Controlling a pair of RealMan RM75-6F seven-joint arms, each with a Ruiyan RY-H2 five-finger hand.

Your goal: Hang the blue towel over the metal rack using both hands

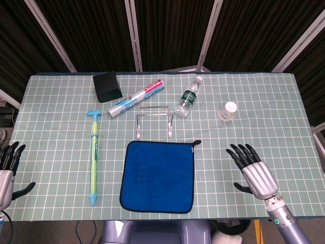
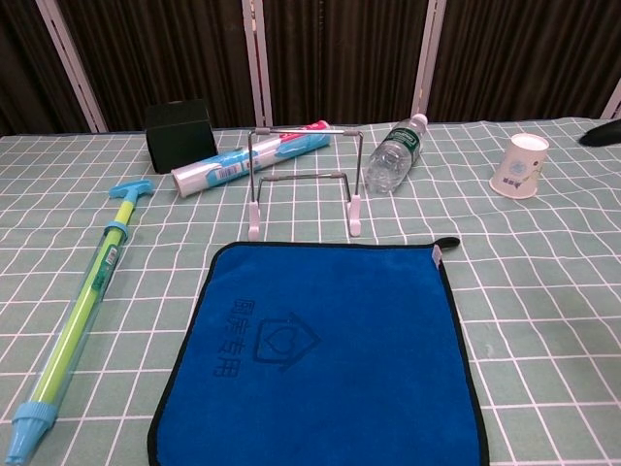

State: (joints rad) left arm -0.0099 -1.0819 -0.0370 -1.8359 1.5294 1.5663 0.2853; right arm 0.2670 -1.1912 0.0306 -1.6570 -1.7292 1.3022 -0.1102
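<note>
While the blue towel (image 1: 157, 176) lies flat on the table (image 1: 284, 117) just in front of the upright metal rack (image 1: 154, 120), the right hand (image 1: 252, 169) hovers to its right and the left hand (image 1: 7, 173) at the table's left edge, both empty with fingers spread.

The right hand (image 1: 252, 169) hovers over the table near its front right corner, palm down, fingers spread and holding nothing; its wrist and forearm run off toward the front edge; the left hand (image 1: 7, 172) sits at the front left corner, fingers apart, thumb out, also holding nothing.
</note>
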